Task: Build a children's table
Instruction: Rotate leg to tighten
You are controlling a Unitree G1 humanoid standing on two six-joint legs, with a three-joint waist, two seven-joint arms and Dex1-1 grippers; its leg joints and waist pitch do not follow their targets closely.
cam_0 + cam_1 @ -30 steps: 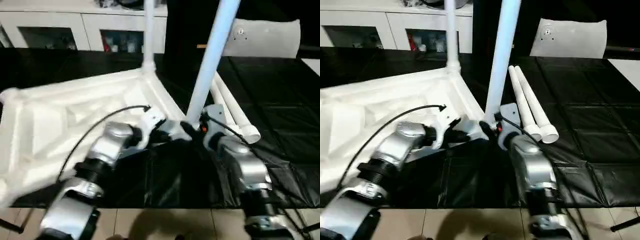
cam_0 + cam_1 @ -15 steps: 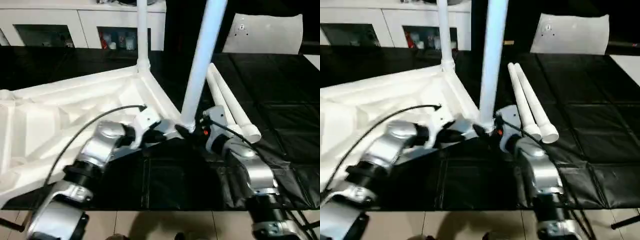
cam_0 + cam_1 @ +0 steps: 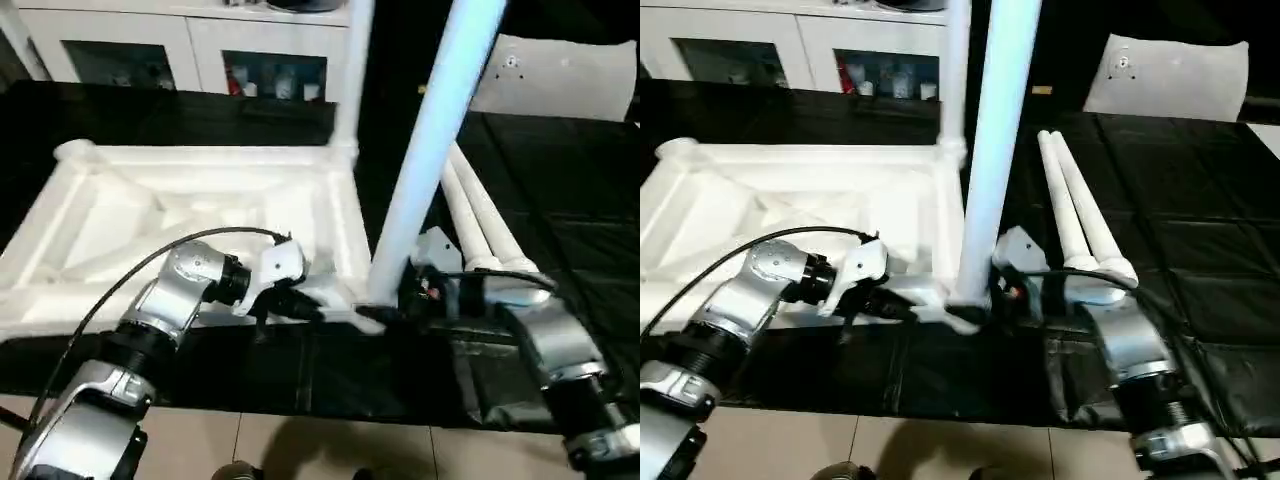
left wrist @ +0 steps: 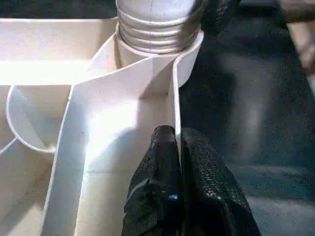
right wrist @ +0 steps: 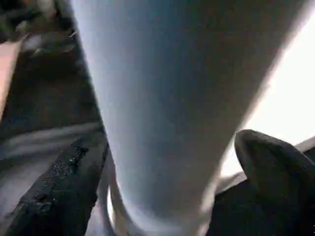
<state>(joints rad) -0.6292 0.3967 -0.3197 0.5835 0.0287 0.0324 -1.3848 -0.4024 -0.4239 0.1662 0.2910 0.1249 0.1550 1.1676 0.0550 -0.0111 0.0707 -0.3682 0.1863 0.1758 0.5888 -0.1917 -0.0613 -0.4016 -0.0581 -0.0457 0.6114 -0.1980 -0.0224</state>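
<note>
Fingers (image 5: 64, 196) of the right gripper (image 3: 400, 300) had spread off the seated leg (image 3: 425, 160); left gripper (image 4: 179, 162) stayed pinching the tabletop (image 3: 200, 200) rim.

white tabletop (image 3: 200, 200), black mat (image 3: 560, 180)

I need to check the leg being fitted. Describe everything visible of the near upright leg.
The near upright leg is a long white plastic-looking tube, leaning slightly, its grooved lower end seated in the corner socket of the upturned tabletop. The right tool sits at its base with fingers spread on either side of the tube. Its top runs out of view.
</note>
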